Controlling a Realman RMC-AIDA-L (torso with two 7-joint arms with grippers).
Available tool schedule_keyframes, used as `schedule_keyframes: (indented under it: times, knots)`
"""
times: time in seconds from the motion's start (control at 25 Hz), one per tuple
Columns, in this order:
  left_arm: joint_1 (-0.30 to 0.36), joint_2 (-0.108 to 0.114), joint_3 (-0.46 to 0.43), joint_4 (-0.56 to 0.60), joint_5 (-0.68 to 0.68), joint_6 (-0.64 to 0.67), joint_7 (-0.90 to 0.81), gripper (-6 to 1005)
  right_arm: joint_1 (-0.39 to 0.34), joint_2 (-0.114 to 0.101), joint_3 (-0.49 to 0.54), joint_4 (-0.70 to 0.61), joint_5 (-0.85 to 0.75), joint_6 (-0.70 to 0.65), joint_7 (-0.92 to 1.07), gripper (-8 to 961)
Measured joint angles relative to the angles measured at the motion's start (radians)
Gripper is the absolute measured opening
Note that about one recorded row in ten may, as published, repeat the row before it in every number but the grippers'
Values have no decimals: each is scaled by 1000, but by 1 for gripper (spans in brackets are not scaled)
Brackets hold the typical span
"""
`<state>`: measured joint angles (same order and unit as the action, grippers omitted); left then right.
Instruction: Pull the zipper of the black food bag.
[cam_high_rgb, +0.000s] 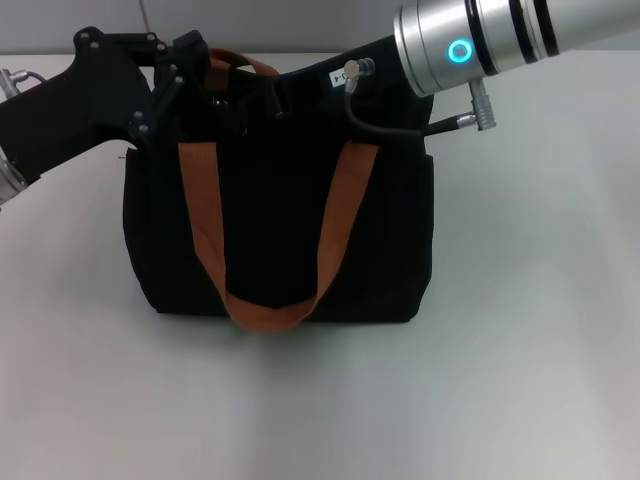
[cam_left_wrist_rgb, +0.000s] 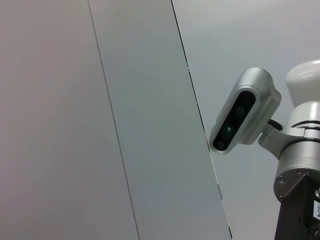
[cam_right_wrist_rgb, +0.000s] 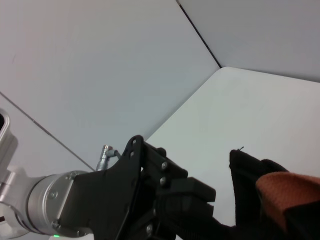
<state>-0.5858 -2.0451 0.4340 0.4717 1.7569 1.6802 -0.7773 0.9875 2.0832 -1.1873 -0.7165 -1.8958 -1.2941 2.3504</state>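
Black food bag (cam_high_rgb: 280, 235) stands upright on white table (cam_high_rgb: 520, 330), mid-view from head camera; near orange-brown handle (cam_high_rgb: 265, 250) hangs down front face, far handle (cam_high_rgb: 245, 65) rises at top edge. Left gripper (cam_high_rgb: 190, 75) at bag's top left corner, against top edge; fingers closed. Right arm (cam_high_rgb: 500, 40) reaches over bag's top right; its gripper hidden. Zipper not discernible.
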Motion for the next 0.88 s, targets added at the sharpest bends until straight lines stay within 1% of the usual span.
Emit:
schedule_keyframes:
  times: [0.32,0.52,0.88]
  knots:
    - [13,1,0,-1,-8,5,5,26,1,-2,-5,-40,-17,-16,23,-3]
    - [27,4,0,-2,-21,5,8,25,0,-3,-5,-96,-78,-27,80,-3]
    - [37,6,0,-2,-25,0,11,26,11,-5,0,-123,-107,-54,116,-2]
